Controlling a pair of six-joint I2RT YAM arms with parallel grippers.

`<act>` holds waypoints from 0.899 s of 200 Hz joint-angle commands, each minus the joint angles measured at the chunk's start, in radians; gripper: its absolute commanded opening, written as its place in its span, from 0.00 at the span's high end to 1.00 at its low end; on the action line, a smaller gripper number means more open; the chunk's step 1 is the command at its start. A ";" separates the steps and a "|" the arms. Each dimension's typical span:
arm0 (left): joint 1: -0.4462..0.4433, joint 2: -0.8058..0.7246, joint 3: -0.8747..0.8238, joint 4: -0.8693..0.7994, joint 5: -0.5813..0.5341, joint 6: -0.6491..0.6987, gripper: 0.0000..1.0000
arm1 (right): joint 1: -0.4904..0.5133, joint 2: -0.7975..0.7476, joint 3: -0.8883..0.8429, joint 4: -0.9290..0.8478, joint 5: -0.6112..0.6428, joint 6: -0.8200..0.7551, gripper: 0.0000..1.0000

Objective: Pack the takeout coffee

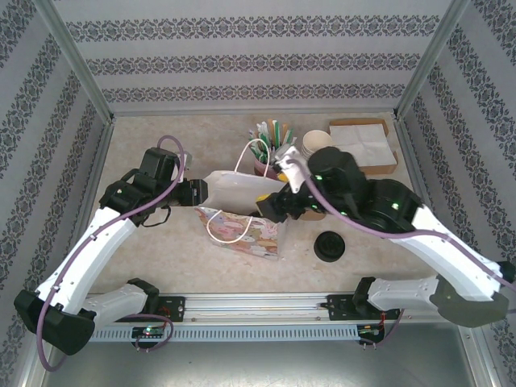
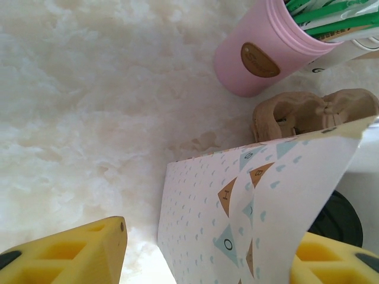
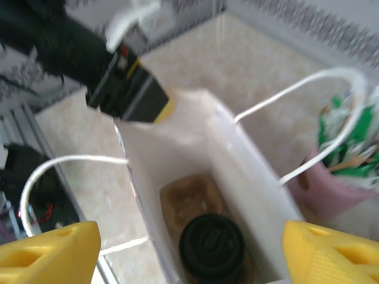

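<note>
Top cam: paper bag (image 1: 242, 193) mid-tabletop (image 1: 161, 137), left pincer (image 1: 200, 192) at its rim, right arm over the mouth, so no look inside from here. Right wrist cam peers straight down the bag, and there it is: coffee (image 3: 212, 245) at the bottom, seated in a brown cardboard carrier (image 3: 189, 204). Cup's upright, black lid facing up twd the bag mouth, long axis running w/ the bag's depth. Right pincer (image 3: 189, 234) hangs above the opening, spread wide, nothing btwn the tips.

Left wrist cam gives the outside: patterned bag wall stands btwn the yellow fingers (image 2: 77, 254). Jaws approx halfway apart, paper against one finger, gap at the other, no clear pinch. Pink cup (image 2: 266, 53) w/ green-and-white straws (image 2: 331, 15) sits just beyond the bag.

Top cam also has cream cups (image 1: 317, 143) stacked at the back, napkin box (image 1: 363, 145) beside them, loose black lid (image 1: 330, 246) right of the bag.
</note>
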State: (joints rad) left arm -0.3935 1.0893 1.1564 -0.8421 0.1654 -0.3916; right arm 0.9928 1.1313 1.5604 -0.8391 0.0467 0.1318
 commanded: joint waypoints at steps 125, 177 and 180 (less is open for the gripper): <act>-0.007 0.023 0.116 -0.058 0.010 0.010 0.30 | -0.503 0.041 -0.114 0.319 -0.170 -0.019 0.45; -0.005 -0.044 0.105 -0.018 -0.008 0.016 0.25 | -0.580 0.203 -0.072 0.361 -0.477 -0.282 0.62; -0.006 -0.046 0.103 -0.017 -0.009 0.016 0.24 | -0.580 0.210 -0.070 0.364 -0.489 -0.296 0.62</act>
State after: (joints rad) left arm -0.3935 1.0893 1.2461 -0.8703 0.1669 -0.3908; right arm 0.4191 1.2991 1.4525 -0.5285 -0.2405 0.0010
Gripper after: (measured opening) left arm 0.753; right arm 0.393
